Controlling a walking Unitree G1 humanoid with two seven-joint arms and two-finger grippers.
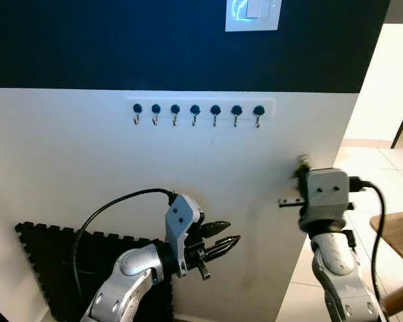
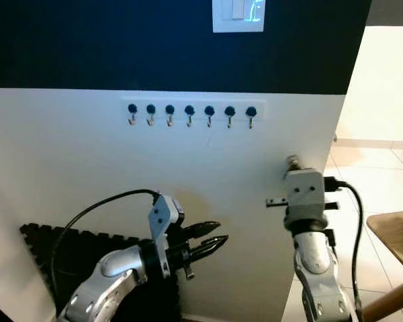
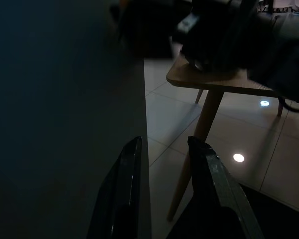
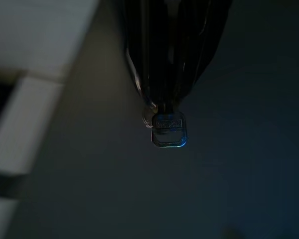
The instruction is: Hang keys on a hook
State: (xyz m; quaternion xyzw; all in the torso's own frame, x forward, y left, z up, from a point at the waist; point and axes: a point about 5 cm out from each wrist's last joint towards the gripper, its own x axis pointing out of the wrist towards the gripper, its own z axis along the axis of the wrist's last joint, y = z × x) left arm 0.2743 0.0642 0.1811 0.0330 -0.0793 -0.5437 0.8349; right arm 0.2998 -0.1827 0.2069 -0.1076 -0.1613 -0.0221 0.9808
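Observation:
A white rack of several dark-knobbed hooks [image 1: 198, 111] is fixed across the white wall at mid height. My right gripper [image 1: 301, 168] is raised close to the wall, below and to the right of the rack's last hook [image 1: 258, 114]. In the right wrist view its fingers [image 4: 159, 74] are shut on a small metal key [image 4: 168, 130] with a ring [image 4: 148, 117], which pokes out past the tips toward the wall. My left gripper [image 1: 232, 233] hangs lower, near the wall's middle, open and with nothing in it.
A white light switch plate [image 1: 253, 13] sits on the dark upper wall. A black foam mat [image 1: 54, 255] leans at lower left. The wall ends at a corner on the right, with tiled floor [image 1: 369, 168] and a wooden table [image 1: 396, 231] beyond.

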